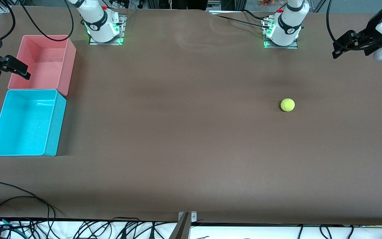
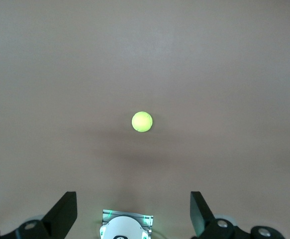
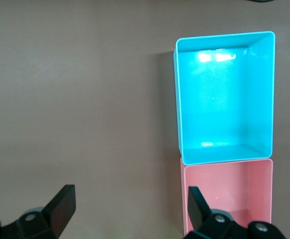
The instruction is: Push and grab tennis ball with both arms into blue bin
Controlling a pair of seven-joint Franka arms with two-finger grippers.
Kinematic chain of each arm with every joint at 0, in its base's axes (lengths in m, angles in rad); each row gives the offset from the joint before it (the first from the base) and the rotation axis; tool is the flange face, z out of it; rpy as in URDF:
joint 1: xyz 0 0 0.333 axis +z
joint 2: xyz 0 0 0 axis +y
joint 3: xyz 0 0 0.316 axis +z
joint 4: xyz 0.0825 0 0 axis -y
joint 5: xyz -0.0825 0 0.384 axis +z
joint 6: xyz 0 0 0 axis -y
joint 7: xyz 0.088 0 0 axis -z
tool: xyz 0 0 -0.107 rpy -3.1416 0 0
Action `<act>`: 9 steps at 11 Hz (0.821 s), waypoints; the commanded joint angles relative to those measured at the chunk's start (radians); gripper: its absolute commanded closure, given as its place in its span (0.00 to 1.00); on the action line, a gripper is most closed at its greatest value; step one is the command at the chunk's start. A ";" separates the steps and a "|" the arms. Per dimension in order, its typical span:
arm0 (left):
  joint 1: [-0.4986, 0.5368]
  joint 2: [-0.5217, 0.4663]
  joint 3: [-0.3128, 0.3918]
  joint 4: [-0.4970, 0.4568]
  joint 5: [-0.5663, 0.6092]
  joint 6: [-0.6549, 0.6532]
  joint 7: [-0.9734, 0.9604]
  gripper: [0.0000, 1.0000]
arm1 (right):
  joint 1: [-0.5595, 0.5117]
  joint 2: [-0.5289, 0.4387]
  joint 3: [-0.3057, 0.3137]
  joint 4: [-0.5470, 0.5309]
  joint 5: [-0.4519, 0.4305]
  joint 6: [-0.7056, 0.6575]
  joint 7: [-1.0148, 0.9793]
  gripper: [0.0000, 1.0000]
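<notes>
The tennis ball (image 1: 287, 105) lies on the brown table toward the left arm's end, alone. It also shows in the left wrist view (image 2: 142, 121). My left gripper (image 1: 335, 50) hangs high over the table's left-arm end, open and empty (image 2: 133, 209). The blue bin (image 1: 55, 129) stands at the right arm's end and holds nothing; it shows in the right wrist view (image 3: 178, 99) too. My right gripper (image 1: 25, 73) hangs high over the outer edge of the pink bin, open and empty (image 3: 130, 201).
A pink bin (image 1: 70, 63) of similar size stands against the blue bin, farther from the front camera; it also shows in the right wrist view (image 3: 234, 189). Both arm bases (image 1: 104, 28) (image 1: 282, 30) stand along the table's back edge. Cables lie along the front edge (image 1: 18, 199).
</notes>
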 commanded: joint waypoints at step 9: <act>0.011 0.006 0.015 0.021 -0.006 -0.016 0.009 0.00 | -0.005 0.008 0.008 0.025 -0.008 -0.015 -0.007 0.00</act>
